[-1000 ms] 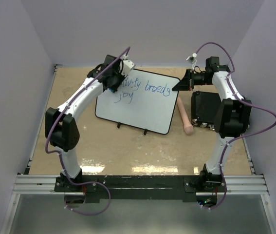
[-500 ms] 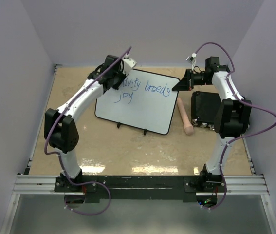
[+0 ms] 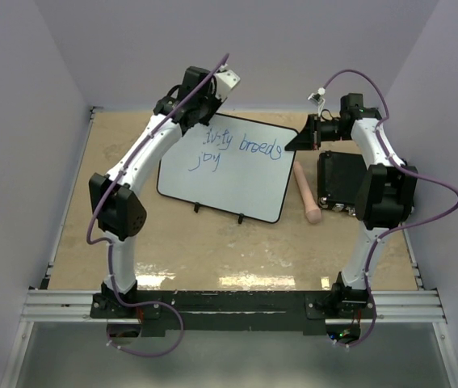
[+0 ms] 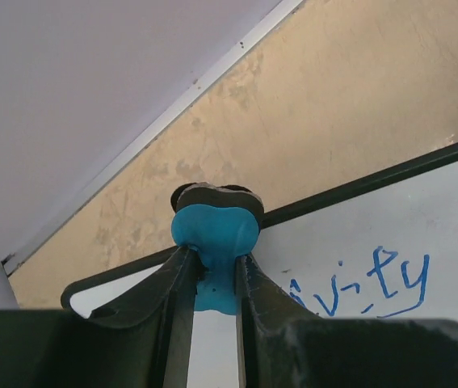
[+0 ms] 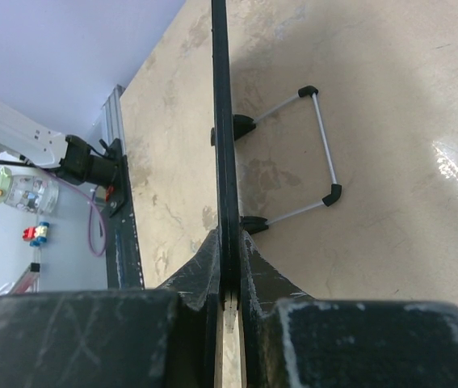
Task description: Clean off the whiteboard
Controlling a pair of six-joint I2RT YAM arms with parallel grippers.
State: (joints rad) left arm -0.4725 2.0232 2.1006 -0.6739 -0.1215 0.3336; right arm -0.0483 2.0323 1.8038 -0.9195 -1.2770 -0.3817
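Top external view: the whiteboard sits propped on its stand in the middle of the table. Blue writing runs across its upper part and is not yet wiped off.
Left wrist view: the left gripper pinches a blue eraser between its jaws. The dark pad faces outward, over the black rim at the board's far left corner.
Contact: whether the pad touches the board cannot be told; it looks just clear of it.
Right wrist view: the right gripper has its jaws pressed onto the board's edge, seen edge-on, with the stand beyond.
Reason for the hold: probably to steady the propped board so wiping does not push it back or tip it.
Bystanders: a black box and a pinkish stick lie just right of the board, out of the wiping path.
Step in hand: by the look of it, the eraser is lined up beside the first word.
Next move: it likely calls for a flat pad and firm, even pressure along the line.
Risk: a hard push could shift the board in the right jaws.
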